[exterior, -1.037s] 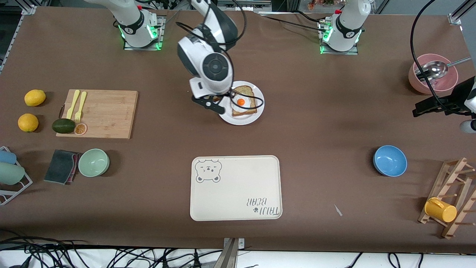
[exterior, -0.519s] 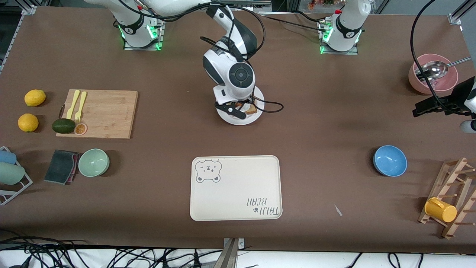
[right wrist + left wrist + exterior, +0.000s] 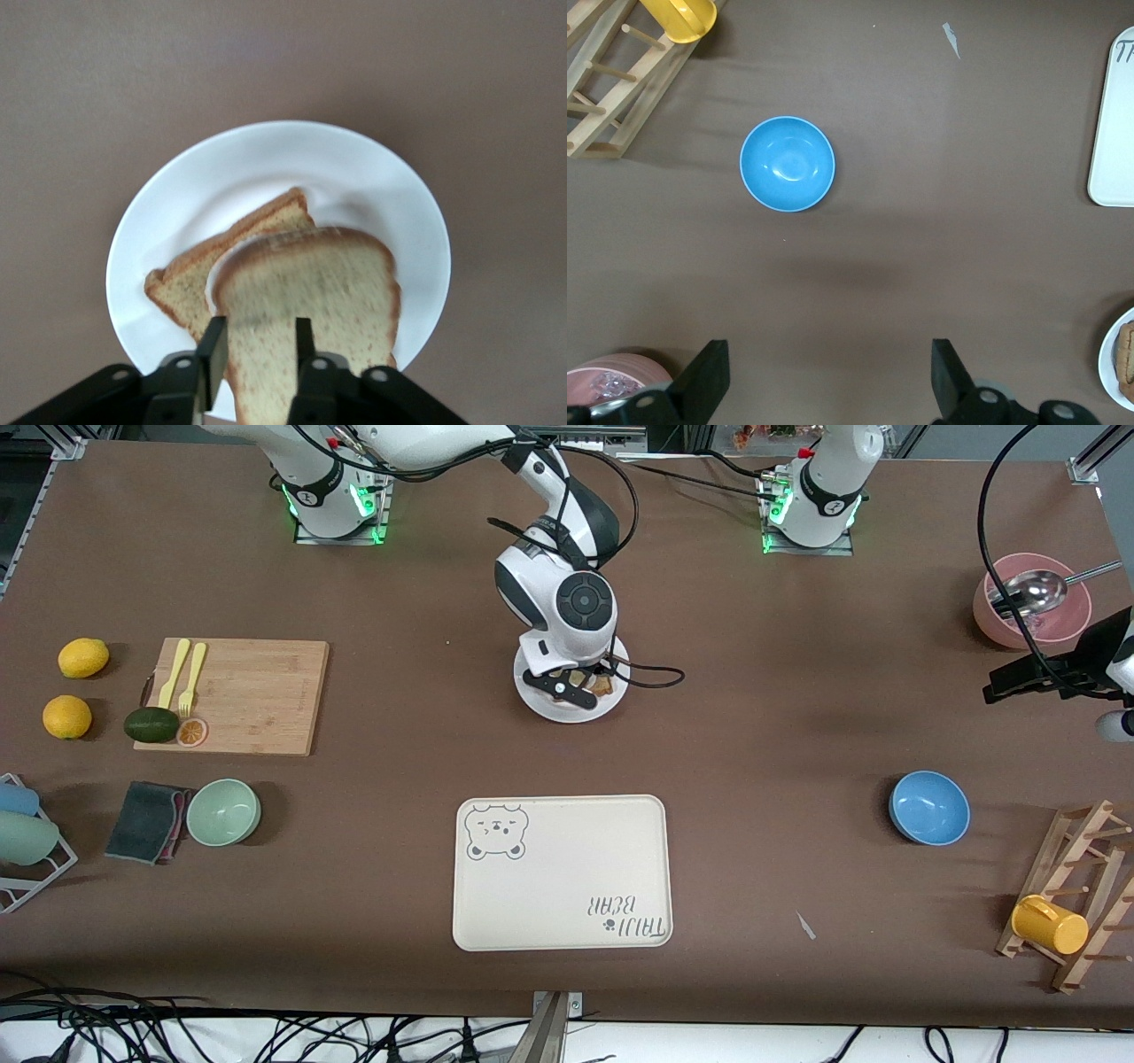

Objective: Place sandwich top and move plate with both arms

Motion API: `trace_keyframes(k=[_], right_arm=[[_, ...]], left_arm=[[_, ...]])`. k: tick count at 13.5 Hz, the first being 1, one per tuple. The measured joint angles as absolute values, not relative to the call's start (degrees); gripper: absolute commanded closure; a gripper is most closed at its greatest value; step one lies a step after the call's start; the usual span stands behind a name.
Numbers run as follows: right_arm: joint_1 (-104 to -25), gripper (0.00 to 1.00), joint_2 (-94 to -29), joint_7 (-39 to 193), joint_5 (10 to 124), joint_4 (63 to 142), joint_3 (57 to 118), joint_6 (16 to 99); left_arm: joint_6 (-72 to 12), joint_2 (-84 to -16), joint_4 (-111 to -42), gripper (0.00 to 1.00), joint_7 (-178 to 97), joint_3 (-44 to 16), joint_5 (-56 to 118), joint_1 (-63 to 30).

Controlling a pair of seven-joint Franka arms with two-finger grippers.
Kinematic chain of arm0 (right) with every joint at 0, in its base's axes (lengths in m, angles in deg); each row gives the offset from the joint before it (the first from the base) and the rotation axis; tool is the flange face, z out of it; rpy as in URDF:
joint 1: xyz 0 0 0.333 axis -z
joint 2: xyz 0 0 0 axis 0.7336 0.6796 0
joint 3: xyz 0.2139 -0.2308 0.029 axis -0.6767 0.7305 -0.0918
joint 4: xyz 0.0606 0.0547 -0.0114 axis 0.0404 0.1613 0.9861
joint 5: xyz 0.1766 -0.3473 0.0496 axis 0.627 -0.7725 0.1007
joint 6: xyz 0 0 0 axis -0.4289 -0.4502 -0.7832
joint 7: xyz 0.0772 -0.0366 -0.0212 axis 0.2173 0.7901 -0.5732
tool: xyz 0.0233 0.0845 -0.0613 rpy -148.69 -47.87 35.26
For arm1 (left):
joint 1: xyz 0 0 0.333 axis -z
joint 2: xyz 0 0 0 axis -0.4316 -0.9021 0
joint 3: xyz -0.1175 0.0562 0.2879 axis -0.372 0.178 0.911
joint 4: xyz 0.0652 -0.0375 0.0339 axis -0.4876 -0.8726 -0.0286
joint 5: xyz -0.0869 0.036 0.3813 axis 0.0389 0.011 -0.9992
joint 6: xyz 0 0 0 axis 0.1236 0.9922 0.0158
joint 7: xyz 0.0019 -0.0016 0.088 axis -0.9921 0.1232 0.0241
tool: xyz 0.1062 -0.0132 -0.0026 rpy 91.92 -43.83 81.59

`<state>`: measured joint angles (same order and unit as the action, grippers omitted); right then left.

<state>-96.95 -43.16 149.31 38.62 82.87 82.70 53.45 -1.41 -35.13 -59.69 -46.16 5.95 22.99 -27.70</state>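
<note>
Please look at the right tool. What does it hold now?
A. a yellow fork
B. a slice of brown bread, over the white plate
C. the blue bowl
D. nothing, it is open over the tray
B: in the right wrist view the right tool is starting to let go of the sandwich top, held above the other slice on the white plate.

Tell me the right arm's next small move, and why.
Probably open further and lift away: the right pincer is starting to let go of the sandwich top over the egg-bearing slice on the plate. The left pincer waits open.
</note>
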Motion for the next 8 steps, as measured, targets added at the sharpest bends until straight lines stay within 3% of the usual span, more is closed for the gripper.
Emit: trace_keyframes(k=[5, 8], right_arm=[[-95.39, 0.0, -44.85, 148.65, 36.43, 80.73, 84.88, 53.1], [-92.32, 0.0, -49.46, 140.83, 36.43, 80.07, 88.37, 46.32]], left_arm=[[-1.41, -35.14, -59.69, 0.0, -46.16, 5.95, 22.99, -27.7], [-1.41, -35.15, -59.69, 0.0, -46.16, 5.95, 22.99, -27.71]])
